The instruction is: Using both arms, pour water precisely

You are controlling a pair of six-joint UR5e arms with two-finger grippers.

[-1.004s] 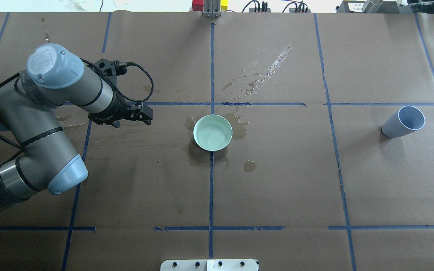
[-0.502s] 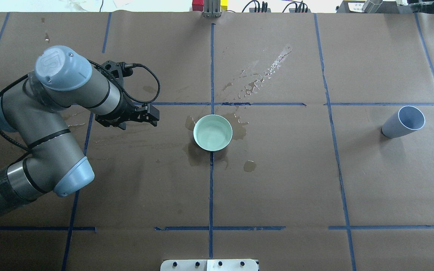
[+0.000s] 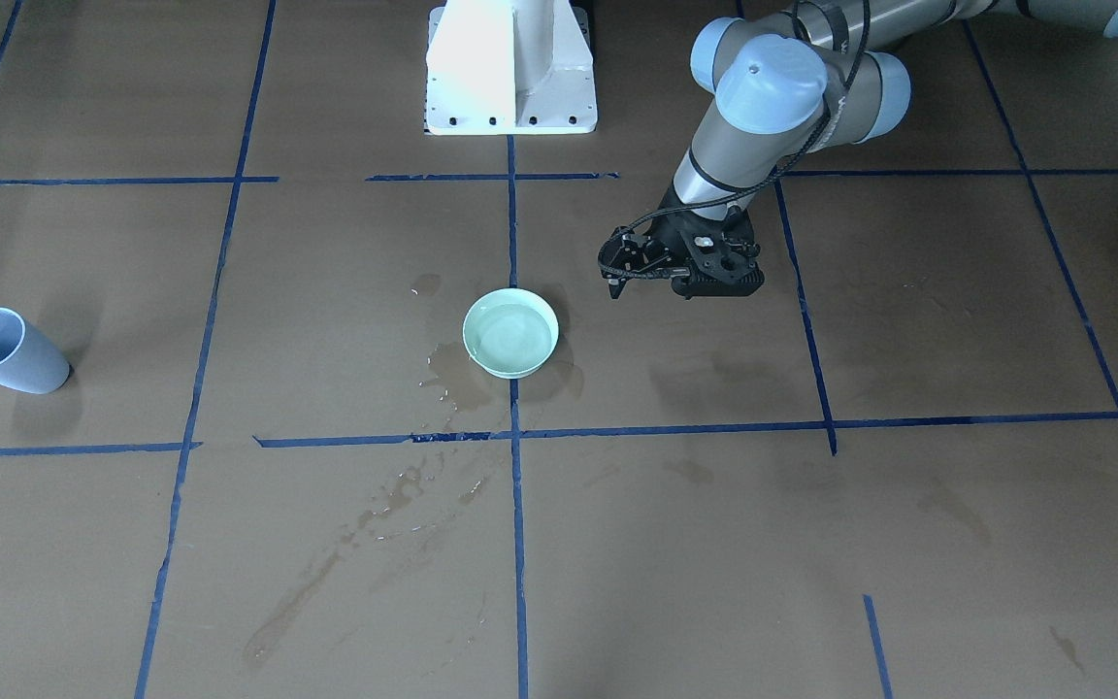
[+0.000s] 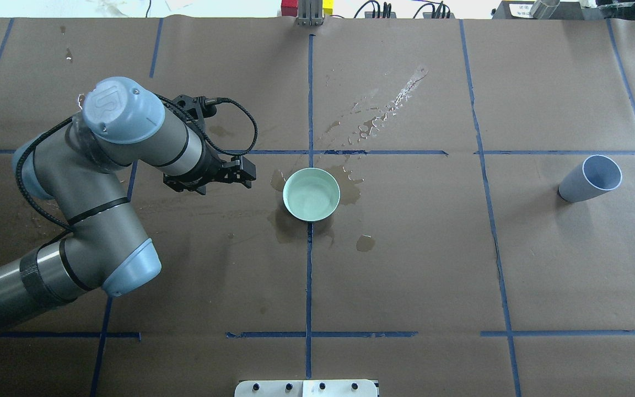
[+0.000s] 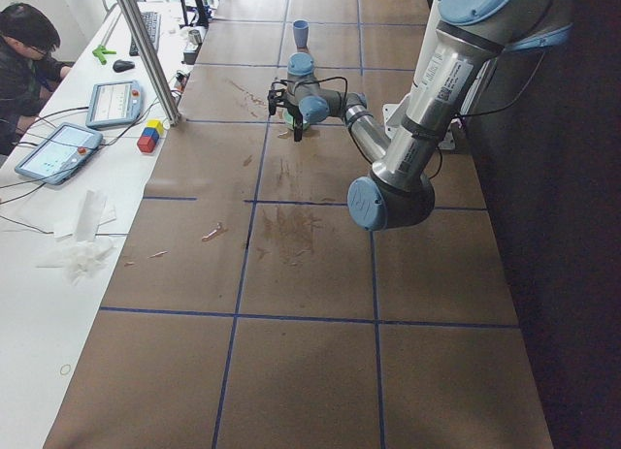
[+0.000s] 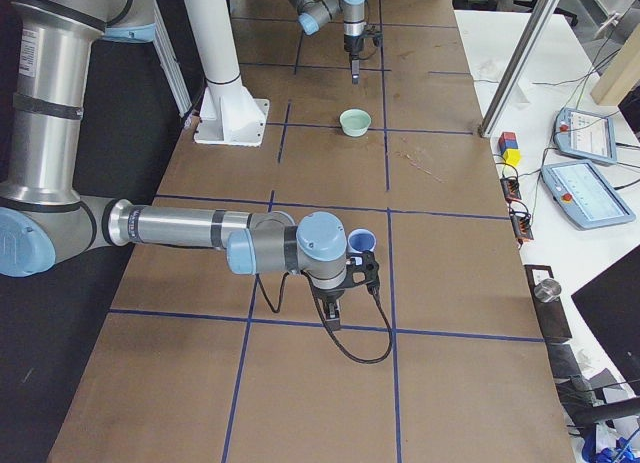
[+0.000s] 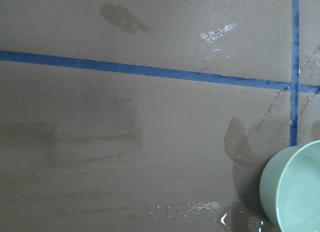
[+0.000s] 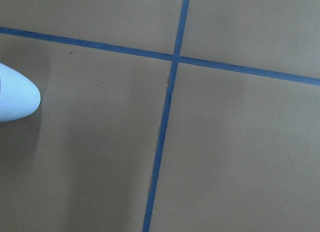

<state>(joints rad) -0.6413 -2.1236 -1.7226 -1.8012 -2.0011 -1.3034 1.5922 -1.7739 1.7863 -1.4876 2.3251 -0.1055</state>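
Colour-wise: brown paper-covered table [image 4: 405, 264] gridded with blue tape lines [image 4: 308, 275], darker brown wet stains [image 4: 283, 229], a pale mint-green round bowl [image 4: 286, 190] whose clear water [image 4: 312, 198] picks up that green tint, a pale blue-grey plastic cup [image 4: 574, 190], and a silver-grey left arm [image 4: 91, 187] with pale blue joint caps and black cables.

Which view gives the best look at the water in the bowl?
Overhead exterior: it looks down into the bowl, water unobstructed and large. Front-facing shows it too, smaller. Left wrist cuts the bowl at the frame's corner; the side views show it tiny or hidden; right wrist not at all.
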